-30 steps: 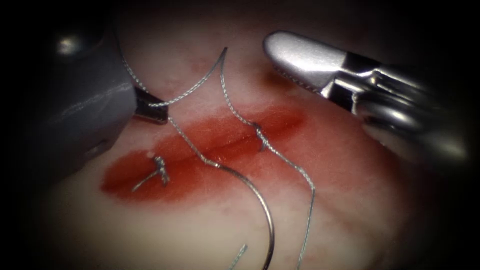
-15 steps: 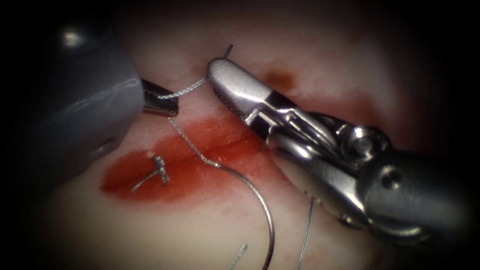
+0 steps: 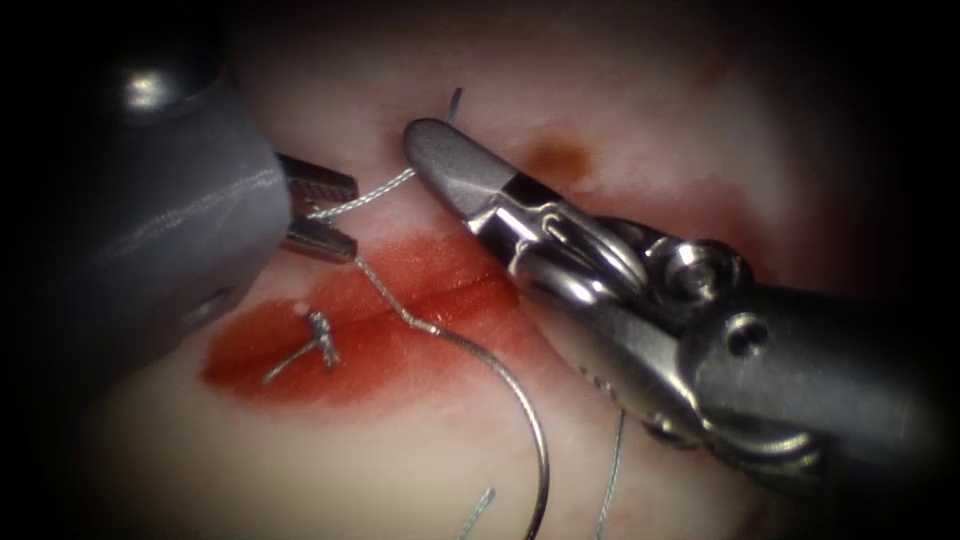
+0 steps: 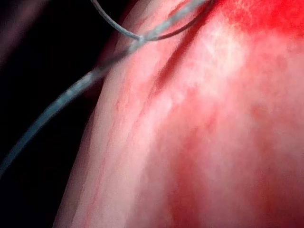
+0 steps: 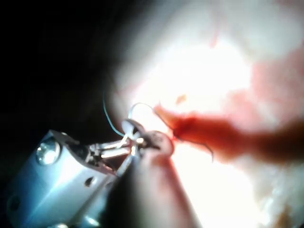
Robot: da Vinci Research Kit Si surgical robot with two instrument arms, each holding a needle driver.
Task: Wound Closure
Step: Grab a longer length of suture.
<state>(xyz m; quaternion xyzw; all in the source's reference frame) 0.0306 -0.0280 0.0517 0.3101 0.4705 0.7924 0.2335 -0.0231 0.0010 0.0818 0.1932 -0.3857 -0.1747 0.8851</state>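
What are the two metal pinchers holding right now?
Right tool: shut on the thread near its loose end. Left tool: open, thread between its jaws, holding nothing. The needle lies loose on the tissue.

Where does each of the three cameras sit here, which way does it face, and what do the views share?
Endoscope: above and in front of the cut; shows the left tool, jaws open around the thread, the right tool, and the needle lying free on the tissue.
Left wrist: beside that arm's shaft, close on tissue with thread crossing.
Right wrist: along its shaft toward its own tool over the tissue.
Shared: tissue and thread.
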